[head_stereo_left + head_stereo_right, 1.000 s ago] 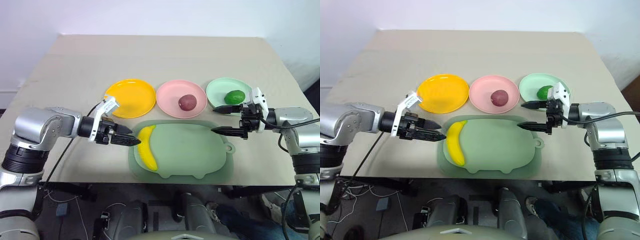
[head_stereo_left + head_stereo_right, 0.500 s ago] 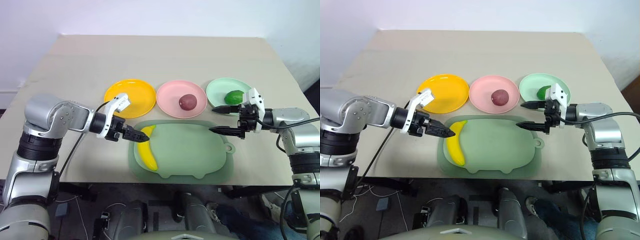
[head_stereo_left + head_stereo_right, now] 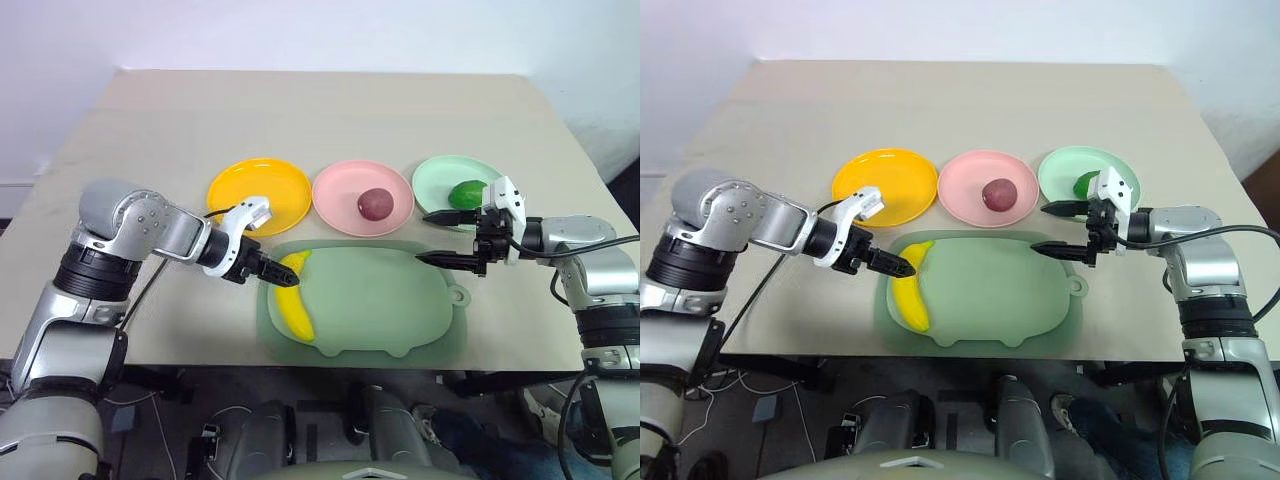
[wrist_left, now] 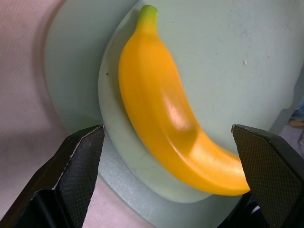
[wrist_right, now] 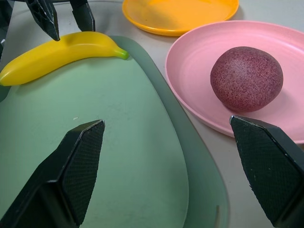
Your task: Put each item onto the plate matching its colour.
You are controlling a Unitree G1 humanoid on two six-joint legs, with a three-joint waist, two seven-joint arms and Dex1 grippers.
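A yellow banana (image 3: 293,301) lies on the left part of the dull-green mat (image 3: 385,300). My left gripper (image 3: 282,279) is open and hangs just over the banana's upper end. In the left wrist view the banana (image 4: 166,118) sits between the open fingers (image 4: 78,161). The dark red-purple fruit (image 3: 376,203) rests on the pink plate (image 3: 338,196). The green fruit (image 3: 469,194) rests on the mint plate (image 3: 435,178). The yellow-orange plate (image 3: 260,195) carries nothing. My right gripper (image 3: 424,238) is open and holds nothing. It hovers over the mat's right edge, near the mint plate.
The three plates stand in a row behind the mat on a beige table (image 3: 320,110). The table's front edge runs just below the mat. Bare tabletop stretches behind the plates and to the left of the yellow-orange one.
My left gripper moved right and down to the banana's upper end, and its wrist rolled. The right arm and the fruits stayed put.
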